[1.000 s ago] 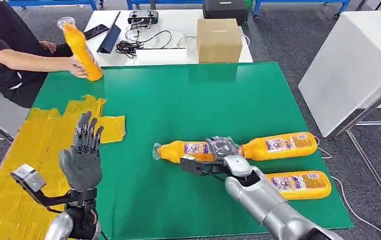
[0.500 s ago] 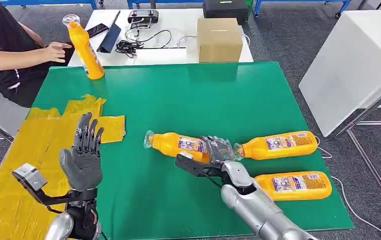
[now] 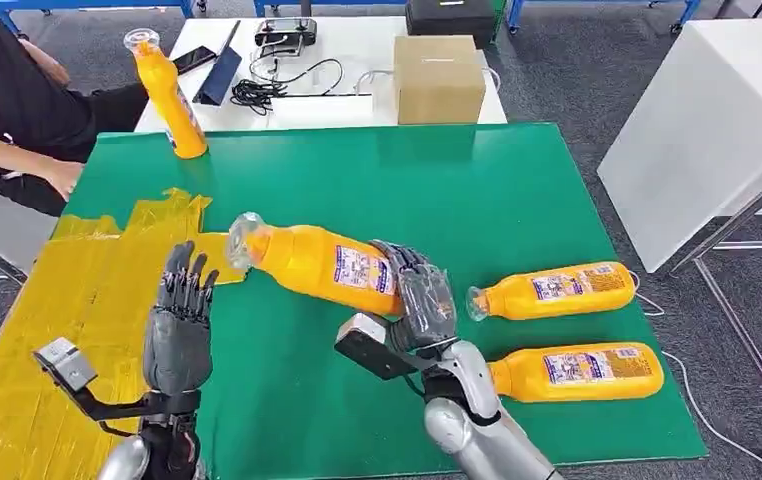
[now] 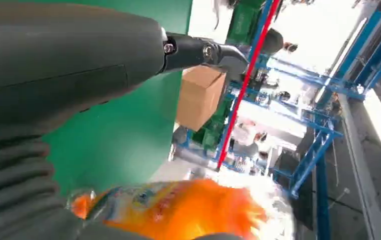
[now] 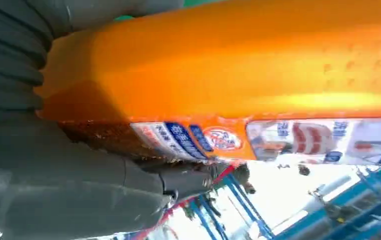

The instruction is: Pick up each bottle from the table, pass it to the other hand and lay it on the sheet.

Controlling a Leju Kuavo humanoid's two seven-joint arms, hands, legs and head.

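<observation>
Above the green table (image 3: pixel 517 190), right robot hand (image 3: pixel 419 300) holds bottle (image 3: pixel 317 262) cap-leftward.

You're looking at a lab or workshop test bay: a green work mat (image 3: pixel 517 190) fills the centre, a white bench (image 3: pixel 357 95) at 12 o'clock carries a cardboard box (image 3: pixel 438 80), cables (image 3: pixel 292 85) and a controller (image 3: pixel 286 35), and blue steel racking (image 4: pixel 323 135) rises behind.

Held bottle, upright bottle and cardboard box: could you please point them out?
Held bottle (image 3: pixel 322 262), head view, orange body.
Upright bottle (image 3: pixel 175 105), head view, body.
Cardboard box (image 3: pixel 438 85), head view, front face.
</observation>
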